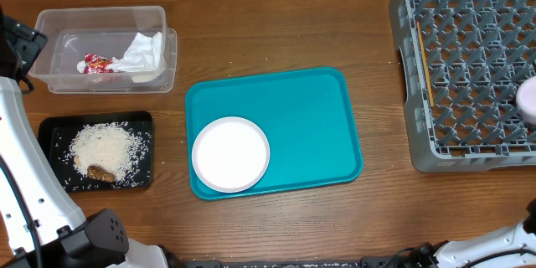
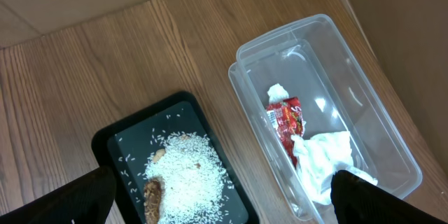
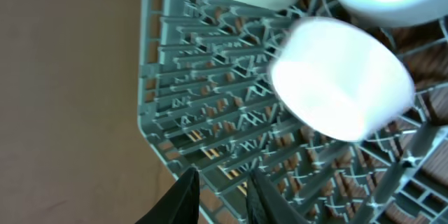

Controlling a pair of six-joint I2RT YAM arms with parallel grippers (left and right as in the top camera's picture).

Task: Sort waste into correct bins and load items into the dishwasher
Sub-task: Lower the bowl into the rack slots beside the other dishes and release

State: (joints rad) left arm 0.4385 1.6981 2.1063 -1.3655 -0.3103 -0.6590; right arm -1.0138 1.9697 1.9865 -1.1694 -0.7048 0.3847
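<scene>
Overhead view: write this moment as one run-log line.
clear plastic tub: crumpled white napkin, red-and-white wrapper; black tray: white rice, brown scrap; teal tray: round white plate

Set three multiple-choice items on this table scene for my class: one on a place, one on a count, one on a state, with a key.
1. Where does the white plate lie?
A on the teal tray
B on bare wood
C in a bin

2. How many things lie in the clear tub?
A none
B two
C five

3. The left claw is:
A shut on a cup
B shut tight on nothing
C open

Key:
1 A, the plate sits at the tray's near left corner.
2 B, a red-and-white wrapper and a crumpled napkin.
3 C, its fingers stand wide apart, holding nothing.
</scene>
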